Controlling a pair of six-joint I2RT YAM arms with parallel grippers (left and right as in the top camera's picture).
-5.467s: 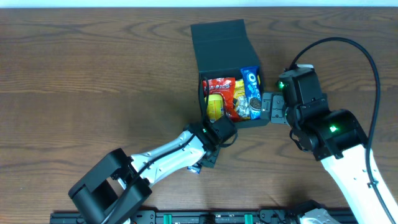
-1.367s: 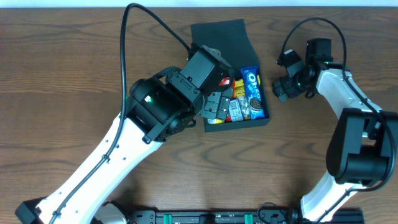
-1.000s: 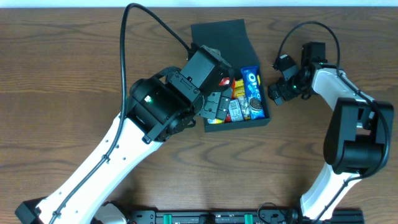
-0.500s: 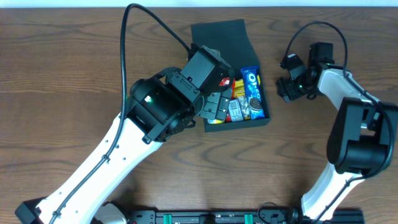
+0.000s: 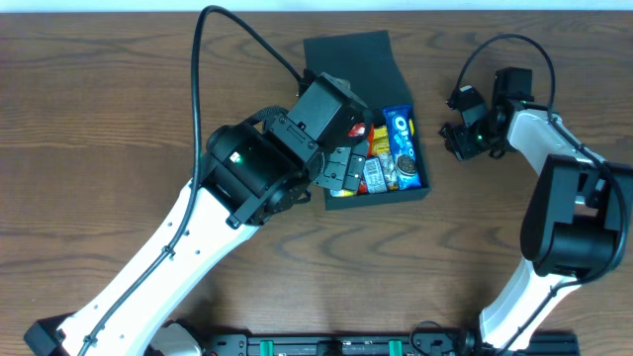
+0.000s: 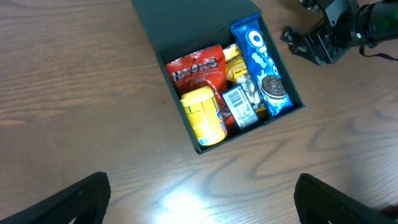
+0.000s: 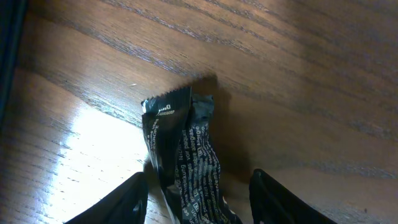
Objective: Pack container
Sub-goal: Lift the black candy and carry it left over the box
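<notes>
The container, a dark teal box with its flap lid open, holds a blue Oreo packet, a red packet, a yellow packet and smaller snacks. My left gripper hovers at the box's left edge. In the left wrist view its fingers stand wide apart over bare wood. My right gripper is on the table to the right of the box. A dark crinkled packet with white print lies between its fingers, and a gap shows on the right side.
Both arms reach in over the brown wooden table, the left from the front left, the right from the front right. A black cable arches over the back of the table.
The right gripper has come down to the table, and its fingers have drawn in round the dark packet. The left arm has risen, and its gripper has opened wide.
</notes>
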